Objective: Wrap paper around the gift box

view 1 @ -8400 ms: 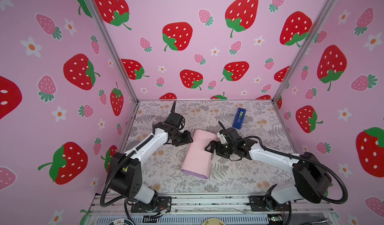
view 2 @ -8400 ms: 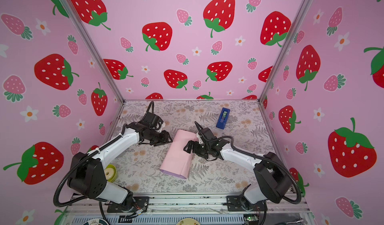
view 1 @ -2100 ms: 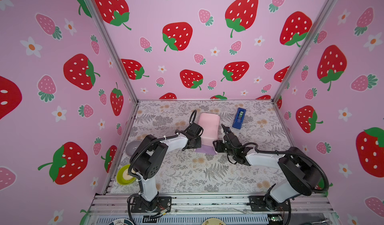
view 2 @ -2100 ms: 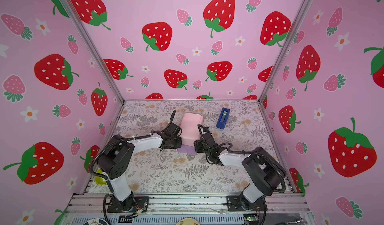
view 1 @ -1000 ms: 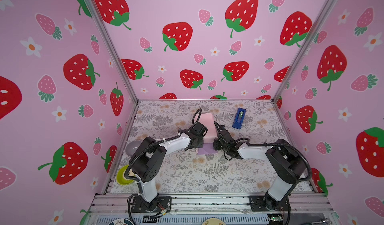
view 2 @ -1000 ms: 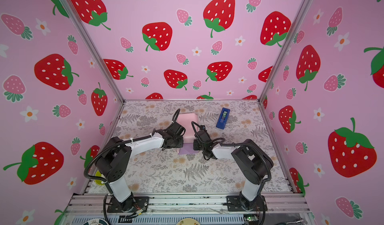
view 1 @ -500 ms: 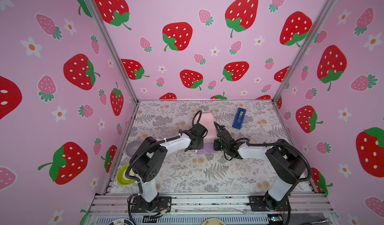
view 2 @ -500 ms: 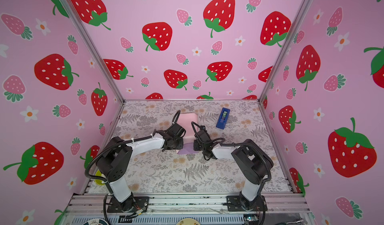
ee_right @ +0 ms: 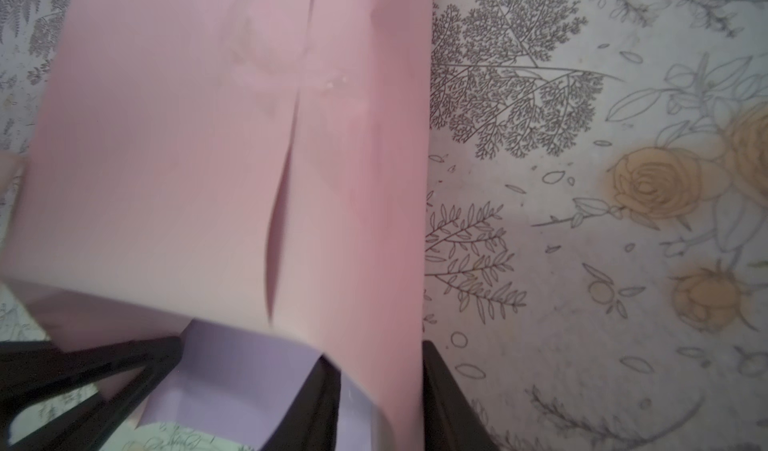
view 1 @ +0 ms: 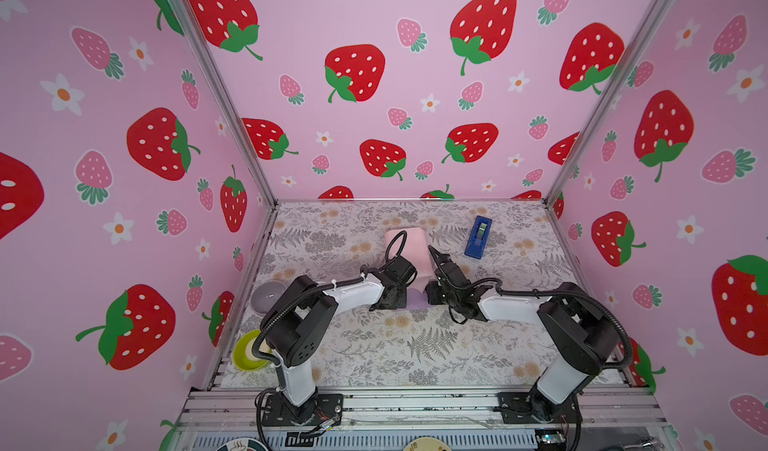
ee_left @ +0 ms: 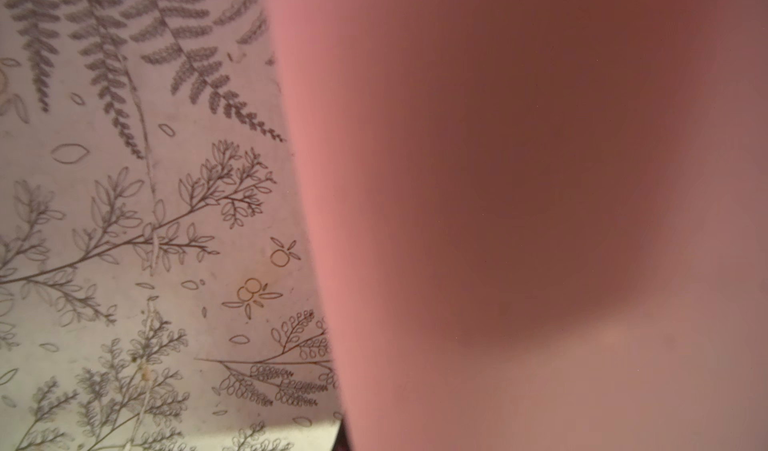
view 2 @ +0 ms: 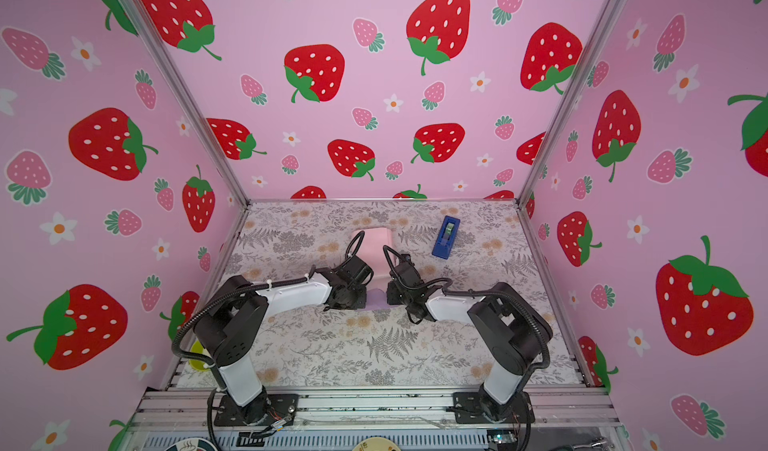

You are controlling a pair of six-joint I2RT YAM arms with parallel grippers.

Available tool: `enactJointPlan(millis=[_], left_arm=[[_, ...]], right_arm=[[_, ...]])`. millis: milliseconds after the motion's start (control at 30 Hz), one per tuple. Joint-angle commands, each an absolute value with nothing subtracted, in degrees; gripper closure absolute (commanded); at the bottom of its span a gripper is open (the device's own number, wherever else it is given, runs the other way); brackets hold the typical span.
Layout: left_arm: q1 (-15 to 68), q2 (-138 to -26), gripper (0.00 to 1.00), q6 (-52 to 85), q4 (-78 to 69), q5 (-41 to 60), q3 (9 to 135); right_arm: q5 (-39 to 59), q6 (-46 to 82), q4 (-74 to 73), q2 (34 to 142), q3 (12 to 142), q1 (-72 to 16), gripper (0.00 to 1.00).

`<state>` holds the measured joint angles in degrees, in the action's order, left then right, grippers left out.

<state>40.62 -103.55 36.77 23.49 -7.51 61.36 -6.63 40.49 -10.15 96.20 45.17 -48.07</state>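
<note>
Pink paper (view 1: 415,245) lies between left arm (view 1: 353,293) and right arm (view 1: 507,303), stretched low

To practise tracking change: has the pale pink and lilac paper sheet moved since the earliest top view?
Yes: the pale pink paper sheet has shifted toward the back wall, now level with the unmoved blue tape dispenser.

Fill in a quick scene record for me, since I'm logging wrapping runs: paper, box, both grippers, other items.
paper: folded into a pink tube on the table, lilac inner face showing at its near end
gift box: not visible in any view
left gripper: shut, at the tube's near left corner; hold not visible
right gripper: jaws apart, the paper's edge between them
other items: blue tape dispenser behind right; grey bowl and yellow-green dish by the table's left edge
</note>
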Motion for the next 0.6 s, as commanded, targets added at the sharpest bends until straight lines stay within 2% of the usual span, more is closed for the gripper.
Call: enactJointPlan(millis=[0, 133, 200, 267, 567], left_arm=[[40.7, -103.3, 1.00, 37.8, 25.8, -8.7, 61.7], [40.7, -103.0, 1.00, 37.5, 25.4, -8.4, 61.5], [40.7, -102.3, 1.00, 37.2, 25.1, -7.9, 61.1], [40.8, -101.6, 1.00, 36.8, 24.8, -7.1, 60.8], [42.1, -96.1, 1.00, 35.0, 25.0, -3.8, 55.3]], right_arm=[[-5.6, 42.2, -7.8, 94.4, 43.4, -48.9, 0.71], [-5.3, 42.1, -6.8, 96.1, 43.9, -48.9, 0.81], [-5.3, 42.5, -5.8, 96.1, 43.8, -49.0, 0.93], [-5.4, 43.2, -4.6, 94.9, 43.2, -49.4, 1.00], [-7.8, 51.9, 2.4, 87.1, 40.5, -57.4, 0.98]])
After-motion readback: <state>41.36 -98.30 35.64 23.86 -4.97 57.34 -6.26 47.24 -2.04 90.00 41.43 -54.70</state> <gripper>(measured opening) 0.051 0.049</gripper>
